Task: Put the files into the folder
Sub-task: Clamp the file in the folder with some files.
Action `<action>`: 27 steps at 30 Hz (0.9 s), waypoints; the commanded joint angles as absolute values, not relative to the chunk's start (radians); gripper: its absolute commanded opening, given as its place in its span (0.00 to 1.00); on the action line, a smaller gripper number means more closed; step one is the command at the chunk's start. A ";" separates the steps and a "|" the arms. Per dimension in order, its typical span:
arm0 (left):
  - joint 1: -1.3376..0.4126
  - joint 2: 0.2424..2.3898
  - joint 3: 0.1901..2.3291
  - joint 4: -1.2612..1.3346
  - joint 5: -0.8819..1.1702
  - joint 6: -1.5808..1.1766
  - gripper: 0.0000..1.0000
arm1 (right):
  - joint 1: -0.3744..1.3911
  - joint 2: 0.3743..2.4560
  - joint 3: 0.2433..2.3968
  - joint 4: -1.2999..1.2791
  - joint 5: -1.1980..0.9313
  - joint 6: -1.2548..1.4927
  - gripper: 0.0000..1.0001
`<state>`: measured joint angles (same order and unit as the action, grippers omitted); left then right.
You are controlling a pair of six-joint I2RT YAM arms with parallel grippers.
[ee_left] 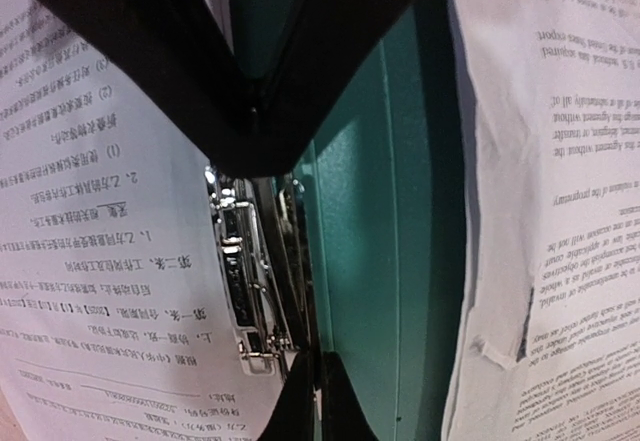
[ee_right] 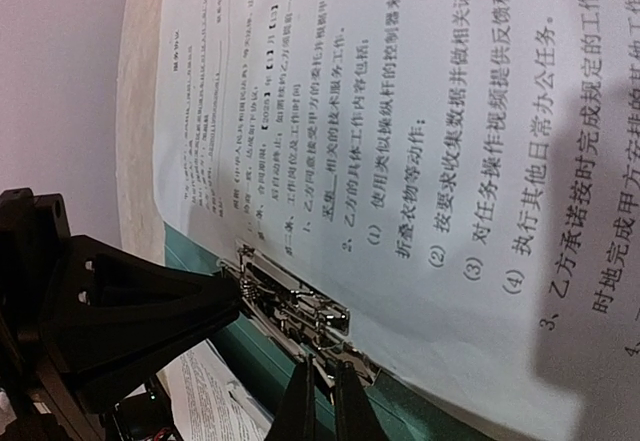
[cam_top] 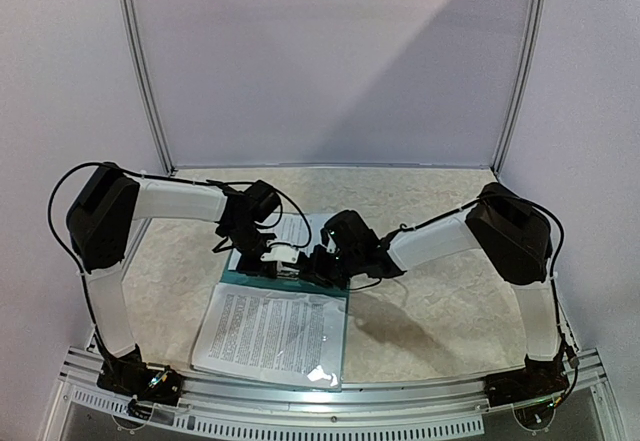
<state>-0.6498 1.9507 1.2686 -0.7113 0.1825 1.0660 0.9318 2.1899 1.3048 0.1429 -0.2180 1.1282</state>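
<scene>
- The left claw (ee_left: 255, 146) is sitting with its jaws pressed together, its tip touching one end of the silver clip (ee_right: 295, 306).
- The right claw (ee_right: 320, 373) is also standing narrow, with barely a gap between its jaws, and its tips are meeting the other end of the same clip. I cannot tell whether either claw is pinching the clip's lever or only pushing on it.
- The clip is lying on the open teal folder (ee_left: 390, 261), right along the edge of the sheet with Chinese print (ee_right: 400, 161).
- The sheet with English print (ee_left: 560, 211) is resting on the other side of the teal strip, with one long edge lifting slightly.
- The folder is lying flat on the worktop (cam_top: 430, 301) between the two arms, close to the near edge, and paper is covering most of it.
- Judging progress, the files are already resting on the open folder, so the carrying looks done. Whether the clip is gripping any sheet is unclear. Securing the sheets, squaring them up and closing the cover appear to be what is left.
</scene>
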 commanded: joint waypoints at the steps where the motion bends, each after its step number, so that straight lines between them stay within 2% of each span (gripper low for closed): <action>1: -0.701 2.006 1.232 -0.817 0.195 1.036 0.02 | 0.946 2.332 1.237 -0.250 -0.006 1.097 0.04; 27: -0.701 2.047 1.293 -0.808 0.154 0.817 0.05 | 0.980 2.404 1.258 -0.331 -0.058 1.073 0.03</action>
